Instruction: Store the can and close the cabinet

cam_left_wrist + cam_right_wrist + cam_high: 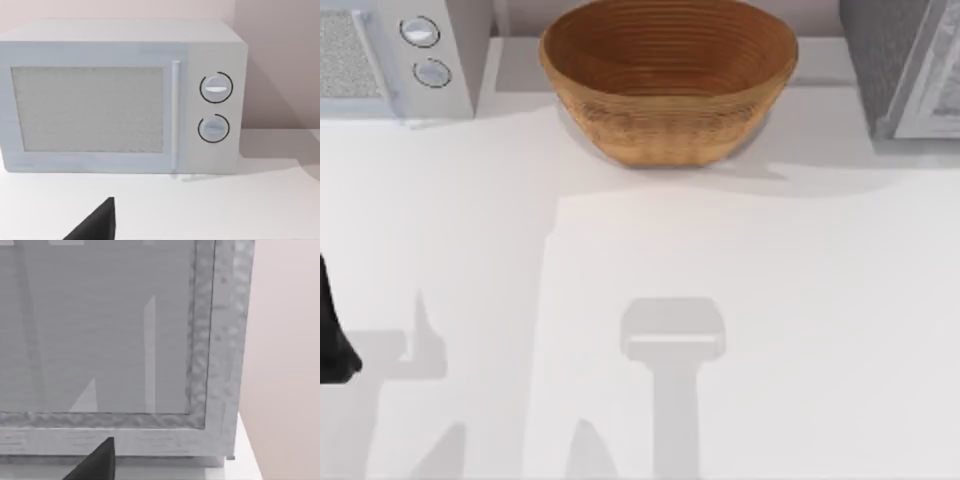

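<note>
The left gripper (335, 345) sits at the table's left edge, facing the white box microwave with two round dials (120, 97). The right arm's dark fingertip (97, 462) faces the grey textured cabinet (125, 340) at the back right. Whether either gripper is spread or pinched, I cannot tell. A woven brown wicker basket (665, 85) stands at the back centre. I can spot no can — storing and closing both look done.

White table (740, 300), flat and plain. Sitting on it: woven wooden bowl (668, 75) at back centre, microwave (395, 55) in the back-left corner with two round knobs facing front, grey cabinet (910, 65) in the back-right corner. All three stand well apart.
</note>
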Available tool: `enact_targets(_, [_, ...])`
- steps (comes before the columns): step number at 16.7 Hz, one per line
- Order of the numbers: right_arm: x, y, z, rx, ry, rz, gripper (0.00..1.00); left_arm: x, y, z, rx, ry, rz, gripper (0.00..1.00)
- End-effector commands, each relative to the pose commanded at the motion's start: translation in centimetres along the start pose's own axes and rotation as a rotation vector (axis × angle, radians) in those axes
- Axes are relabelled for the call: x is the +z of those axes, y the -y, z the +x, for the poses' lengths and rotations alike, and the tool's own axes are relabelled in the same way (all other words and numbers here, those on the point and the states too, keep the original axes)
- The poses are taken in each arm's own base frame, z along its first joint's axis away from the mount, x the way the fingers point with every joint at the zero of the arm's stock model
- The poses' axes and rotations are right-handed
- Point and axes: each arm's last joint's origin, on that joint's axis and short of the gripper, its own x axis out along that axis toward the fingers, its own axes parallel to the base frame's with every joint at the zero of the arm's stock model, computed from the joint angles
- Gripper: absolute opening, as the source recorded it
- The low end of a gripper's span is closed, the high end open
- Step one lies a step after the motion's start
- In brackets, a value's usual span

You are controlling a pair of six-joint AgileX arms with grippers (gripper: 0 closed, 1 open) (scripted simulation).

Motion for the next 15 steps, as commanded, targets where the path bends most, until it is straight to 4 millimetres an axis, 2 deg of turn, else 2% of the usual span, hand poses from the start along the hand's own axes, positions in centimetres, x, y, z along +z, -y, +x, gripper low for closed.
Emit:
enact_targets(4, [4.8,3.4,1.6,0.002,-0.005,0.008,1.00,0.0,0.0,0.0,0.000,0.000,0.000,1.00])
enact_targets(8, [12.4,5.7,2.7,0.007,-0.016,0.028,1.00,0.0,0.0,0.0,0.000,0.000,0.000,1.00])
enact_targets(11, [19.1,5.5,2.6,0.007,-0.024,0.044,1.00,0.0,0.0,0.0,0.000,0.000,0.000,1.00])
enact_targets(15, [27.2,2.6,1.2,0.006,-0.024,0.044,1.00,0.0,0.0,0.0,0.000,0.000,0.000,1.00])
